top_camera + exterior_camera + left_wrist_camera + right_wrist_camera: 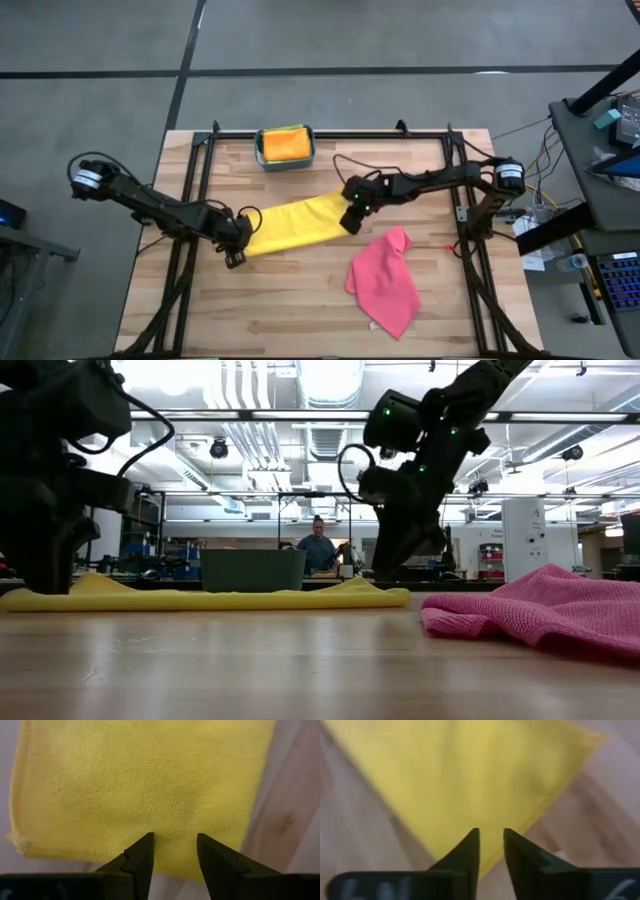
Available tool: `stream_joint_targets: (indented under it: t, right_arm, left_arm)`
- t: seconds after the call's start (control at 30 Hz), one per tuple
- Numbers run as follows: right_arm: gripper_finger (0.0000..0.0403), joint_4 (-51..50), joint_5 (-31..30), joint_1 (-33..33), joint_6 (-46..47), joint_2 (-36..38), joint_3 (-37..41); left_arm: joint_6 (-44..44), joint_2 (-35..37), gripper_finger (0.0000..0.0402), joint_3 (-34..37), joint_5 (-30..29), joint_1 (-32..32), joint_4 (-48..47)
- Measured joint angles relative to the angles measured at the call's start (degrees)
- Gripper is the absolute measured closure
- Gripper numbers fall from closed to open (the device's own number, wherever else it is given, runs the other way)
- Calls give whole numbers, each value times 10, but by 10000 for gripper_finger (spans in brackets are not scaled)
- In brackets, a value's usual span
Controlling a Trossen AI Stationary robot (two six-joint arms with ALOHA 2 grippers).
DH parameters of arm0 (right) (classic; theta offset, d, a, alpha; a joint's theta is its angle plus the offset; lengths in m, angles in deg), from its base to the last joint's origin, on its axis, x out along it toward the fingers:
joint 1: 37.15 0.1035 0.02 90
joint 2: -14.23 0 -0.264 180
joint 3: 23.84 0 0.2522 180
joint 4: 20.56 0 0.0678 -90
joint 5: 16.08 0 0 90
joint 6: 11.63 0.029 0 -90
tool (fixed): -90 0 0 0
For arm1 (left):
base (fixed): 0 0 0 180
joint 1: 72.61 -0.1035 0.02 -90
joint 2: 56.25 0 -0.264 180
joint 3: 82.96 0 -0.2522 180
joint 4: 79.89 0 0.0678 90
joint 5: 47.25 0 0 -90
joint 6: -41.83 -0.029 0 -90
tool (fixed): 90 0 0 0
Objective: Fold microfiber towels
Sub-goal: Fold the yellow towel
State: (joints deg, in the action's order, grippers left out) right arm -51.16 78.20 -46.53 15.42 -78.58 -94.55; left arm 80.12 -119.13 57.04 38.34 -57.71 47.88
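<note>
Two grippers stand at opposite short ends of the yellow towel (290, 223), which lies flat on the wooden table (300, 310) as a long folded strip. Its long axis runs from the left gripper (238, 243) up toward the right gripper (352, 216), slanting toward the back right. Any further fold would likely be made along this axis, so end position matters more than side position.

The pink towel (385, 283) lies crumpled on the far side of the yellow towel from the bin, nearer the right arm and well apart from both grippers. An orange towel (285, 145) sits inside the bin.

The left gripper sits over the strip's left end. In the left wrist view its fingers (142, 855) are spread apart above the cloth with nothing pinched between them. The right gripper sits at the right end. In the right wrist view its fingers (470, 847) stand narrowly parted just off the towel's corner, and no cloth is pinched between them.

The high view alone gives the strip's full axis and both ends together. The low view shows the strip lying flat against the table, with the right gripper (405, 560) raised just above it, which the overhead view cannot confirm.
</note>
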Motion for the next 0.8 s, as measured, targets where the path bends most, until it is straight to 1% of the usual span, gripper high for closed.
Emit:
stream_joint_targets:
  t: [0.1, 0.3, 0.47, 0.57, 0.63, 0.73, 0.8]
  right_arm:
    - [268, 3, -30, -13, 41, -6, 0]
    - [177, 31, -32, -27, 71, -39, 0]
    - [129, 88, 10, -26, 79, -67, 0]
    - [117, 131, 38, -25, 79, -79, 0]
    - [117, 160, 50, -25, 81, -88, 0]
    - [133, 187, 52, -25, 85, -98, 0]
    - [157, 194, 52, -25, 86, -101, 0]
  left_arm:
    - [4, -12, 267, 0, -6, 0, 1]
    - [4, -35, 267, -2, -13, 0, 6]
    - [4, -40, 267, -2, -15, 0, 6]
    - [4, -38, 267, -2, -17, 0, 6]
    - [4, -37, 267, -2, -21, 0, 8]
    - [4, -37, 267, -1, -22, 0, 9]
    - [5, -37, 267, -1, -22, 0, 9]
